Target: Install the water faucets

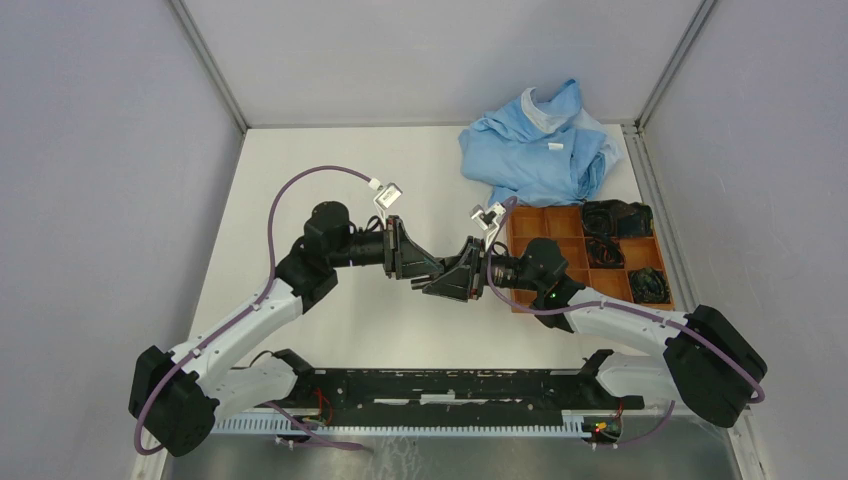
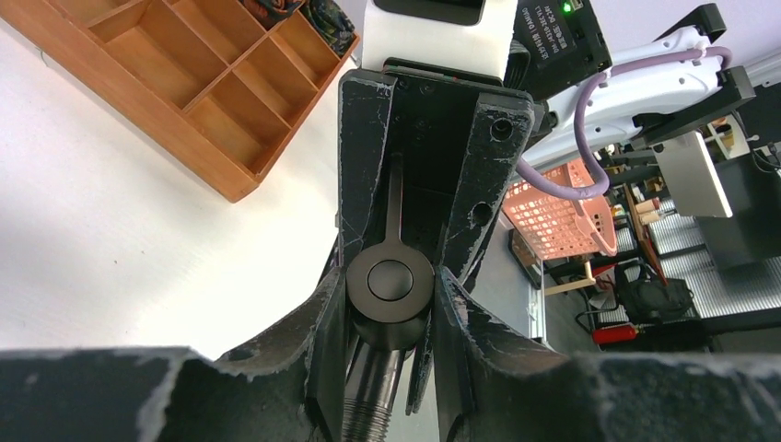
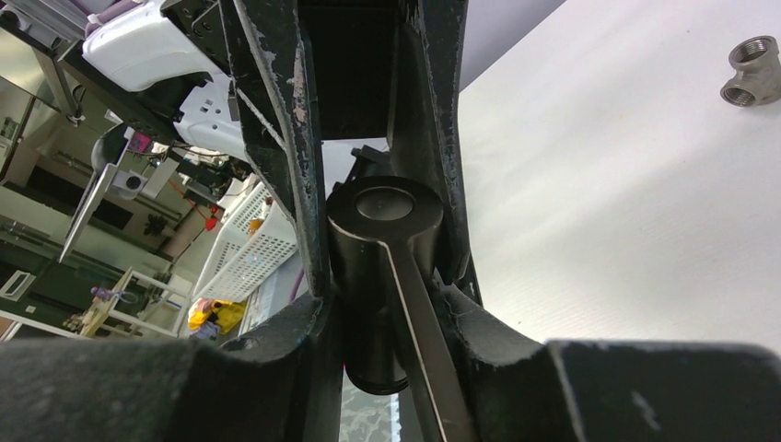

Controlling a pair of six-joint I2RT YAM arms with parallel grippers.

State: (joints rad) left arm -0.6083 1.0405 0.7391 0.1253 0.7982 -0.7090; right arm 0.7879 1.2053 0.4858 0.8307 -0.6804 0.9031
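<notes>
A dark grey faucet [image 2: 391, 281] with a round cap, a thin lever handle and a threaded stem is held in the air between both grippers above the middle of the table. My left gripper [image 2: 391, 308] is shut on its round body. My right gripper [image 3: 391, 318] is shut on the same faucet [image 3: 382, 239], facing the left one. In the top view the left gripper [image 1: 425, 272] and right gripper [image 1: 442, 284] meet tip to tip and hide the faucet. A silvery grey T-shaped fitting [image 3: 751, 69] lies alone on the white table.
A wooden compartment tray [image 1: 560, 222] stands at the right, with black cable coils [image 1: 615, 218] in its right cells; it also shows in the left wrist view [image 2: 184, 138]. A crumpled blue cloth [image 1: 540, 145] lies at the back right.
</notes>
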